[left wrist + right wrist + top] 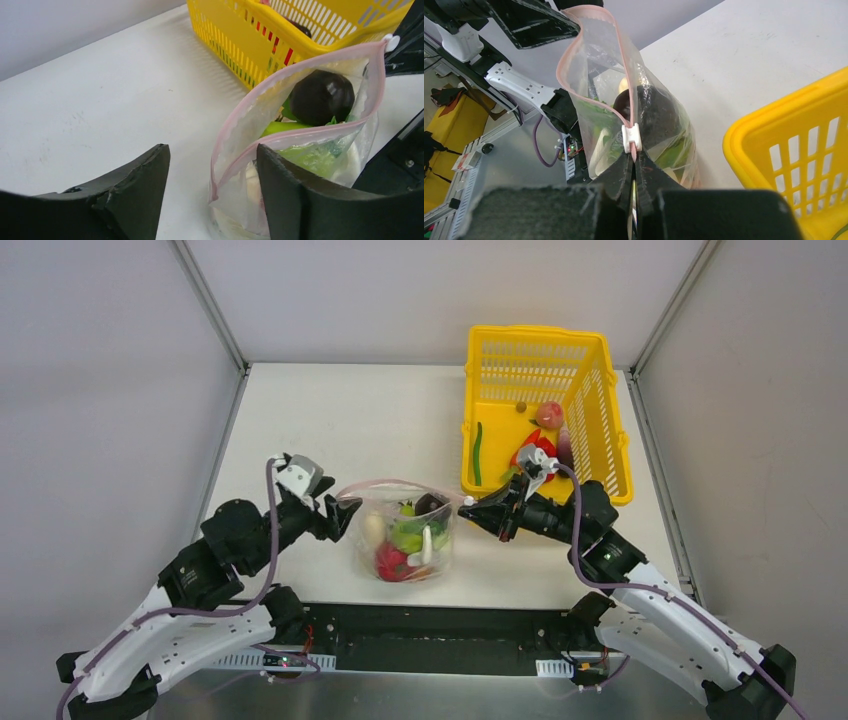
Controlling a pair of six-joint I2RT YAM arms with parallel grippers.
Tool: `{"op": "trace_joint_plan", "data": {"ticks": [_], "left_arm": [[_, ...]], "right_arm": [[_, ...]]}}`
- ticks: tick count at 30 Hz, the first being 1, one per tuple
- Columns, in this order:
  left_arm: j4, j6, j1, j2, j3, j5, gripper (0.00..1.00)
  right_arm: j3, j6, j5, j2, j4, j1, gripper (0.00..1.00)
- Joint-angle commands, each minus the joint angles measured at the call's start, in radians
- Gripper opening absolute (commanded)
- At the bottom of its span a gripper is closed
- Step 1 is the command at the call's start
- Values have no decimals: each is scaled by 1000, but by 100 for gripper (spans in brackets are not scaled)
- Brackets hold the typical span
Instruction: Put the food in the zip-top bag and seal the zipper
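Standing just left of the yellow basket (600, 430), the zip-top bag (440, 540) gapes upward. The left gripper (345, 512), jaws spread, straddles the bag corner farthest from the basket. The right gripper (468, 508) pinches the zipper (381, 75) at the basket-side end, just under the white slider (631, 138). The food (392, 560) fills the bag.

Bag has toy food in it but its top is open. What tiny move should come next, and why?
Probably close the left end effector on the zipper end lying between its open fingers. The bag gapes open, and the right end effector pinches the far end by the white slider; gripping both ends should steady the zipper for sealing.
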Motion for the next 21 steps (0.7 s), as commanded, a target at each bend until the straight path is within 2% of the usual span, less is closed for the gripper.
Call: {"op": "trace_joint_plan", "data": {"ticks": [1, 7, 10, 14, 21], "left_arm": [[-86, 152, 12, 76, 87, 64, 56], [-108, 180, 11, 53, 96, 111, 19], [-105, 180, 12, 27, 93, 99, 8], [-103, 178, 11, -1, 93, 77, 0], [-98, 139, 11, -59, 61, -11, 0]], "right_arm": [[57, -20, -21, 2, 28, -2, 0], [64, -32, 3, 5, 10, -2, 0], [68, -36, 13, 11, 5, -2, 0], [70, -34, 26, 16, 5, -1, 0], [68, -21, 38, -8, 21, -2, 0]]}}
